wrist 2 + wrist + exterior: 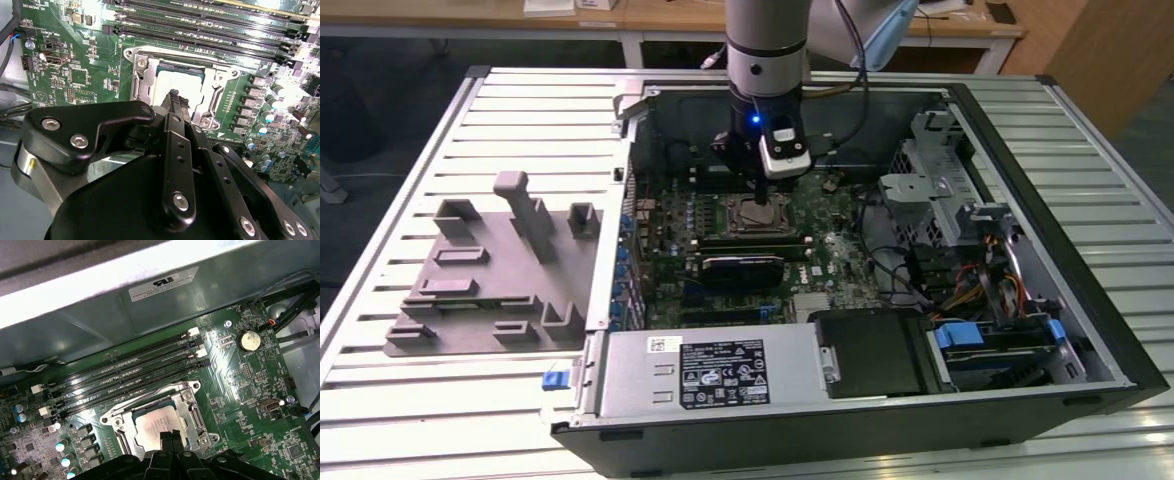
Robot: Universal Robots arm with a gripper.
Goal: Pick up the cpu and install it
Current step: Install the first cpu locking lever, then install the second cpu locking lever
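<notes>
On the slatted metal worktop (pixel 400 420), toward the exterior view's left of the open computer case (pixel 1067 260), sits a grey moulded fixture (pixel 494 270) with upright posts and shallow recesses. The case lies on its side with its panel off. Inside it, the green motherboard (pixel 670 270) fills the floor nearest the fixture. The power supply (pixel 707 372) sits along the case's near edge, with a black drive bay (pixel 881 350) beside it. Further toward the exterior view's right are a blue-tabbed drive cage (pixel 987 335) and a bundle of coloured cables (pixel 987 290).

The arm reaches down into the case over the middle of the motherboard. Its gripper (pixel 762 196) hangs directly above the CPU socket (pixel 757 215), with the two fingers drawn close together so that almost no gap shows between their tips in both wrist views. The cpu (pixel 156 426) lies flat inside the socket's metal frame (pixel 192 410), silver top up, with the gripper tips at or just above its surface; whether they touch it I cannot tell. The memory slots (pixel 125 377) run alongside the socket, and a coin cell battery (pixel 249 340) sits beyond their end.
</notes>
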